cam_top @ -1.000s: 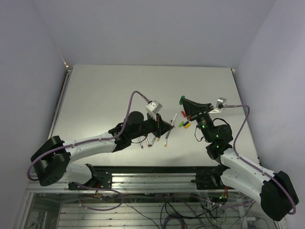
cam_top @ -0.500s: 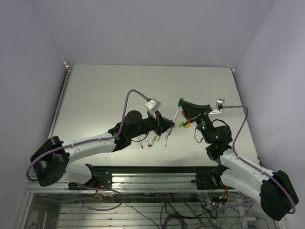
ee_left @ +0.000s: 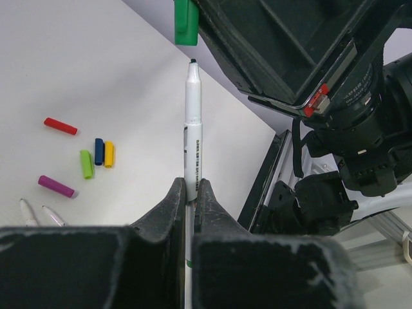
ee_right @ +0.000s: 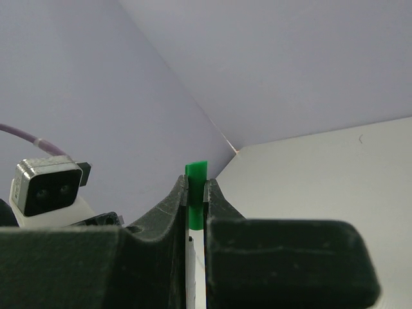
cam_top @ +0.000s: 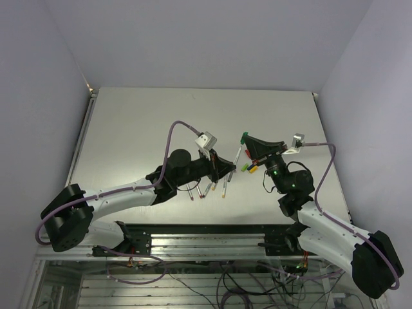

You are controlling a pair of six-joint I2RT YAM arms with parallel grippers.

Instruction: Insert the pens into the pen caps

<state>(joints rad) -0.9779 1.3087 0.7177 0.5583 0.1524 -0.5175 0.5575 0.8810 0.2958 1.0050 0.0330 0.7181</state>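
A white pen (ee_left: pixel 192 122) is held upright in the left gripper (ee_left: pixel 191 188), whose jaws are closed tightly on its barrel, and its dark tip is pointed upward. A green cap (ee_left: pixel 186 22) is clamped in the narrow jaws of the right gripper (ee_right: pixel 195 188). In the left wrist view this cap is seen at 12 o'clock from the pen tip, just apart from it, so the two are not yet joined. Both are kept above the table (cam_top: pixel 141 122). Loose caps are laid on the table at 9 o'clock from the held pen: a red cap (ee_left: pixel 61 126), a dark blue cap (ee_left: pixel 99 151), a yellow cap (ee_left: pixel 109 154), a light green cap (ee_left: pixel 86 163) and a magenta cap (ee_left: pixel 56 187). In the top view, more pens (cam_top: pixel 224 188) are seen at 7 o'clock from the left gripper.
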